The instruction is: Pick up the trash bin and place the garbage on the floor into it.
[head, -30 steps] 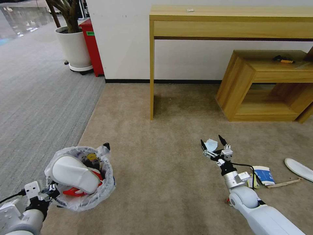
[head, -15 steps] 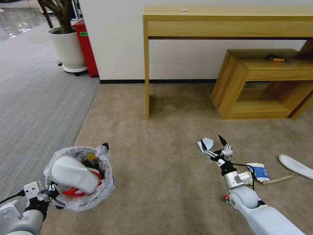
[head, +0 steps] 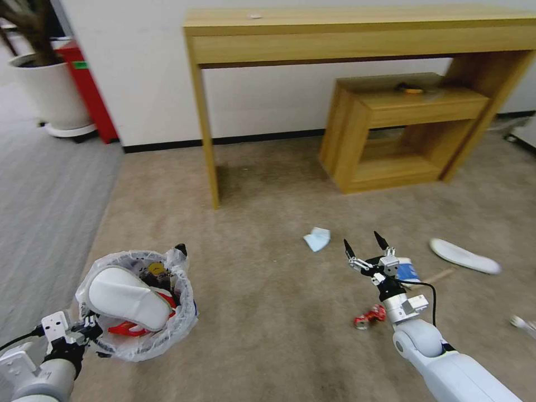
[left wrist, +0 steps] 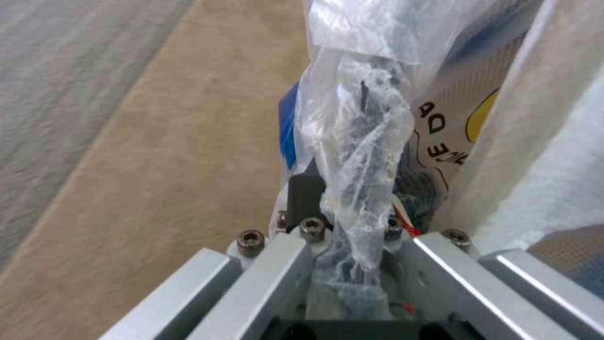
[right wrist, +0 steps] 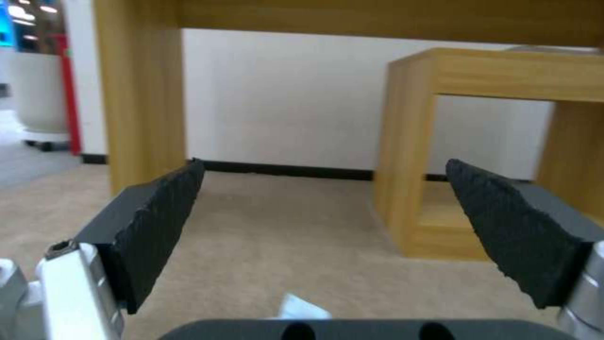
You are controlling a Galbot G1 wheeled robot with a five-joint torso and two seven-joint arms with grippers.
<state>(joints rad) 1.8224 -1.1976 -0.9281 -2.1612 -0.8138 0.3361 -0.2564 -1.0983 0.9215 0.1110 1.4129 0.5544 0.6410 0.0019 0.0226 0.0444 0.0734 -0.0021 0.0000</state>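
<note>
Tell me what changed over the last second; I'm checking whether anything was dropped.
The view swung right: the robot turned. No litter moved; the tissue lies on the carpet. The right gripper stayed open and empty, the left gripper clamped on the bin.

Beige short-pile carpet floor carries scattered litter: pale blue crumpled tissue, crushed red can, blue-white paper cup, thin wooden stick and flat white slipper. Tall light-wood console table and low light-wood side table stand on it by the wall.
</note>
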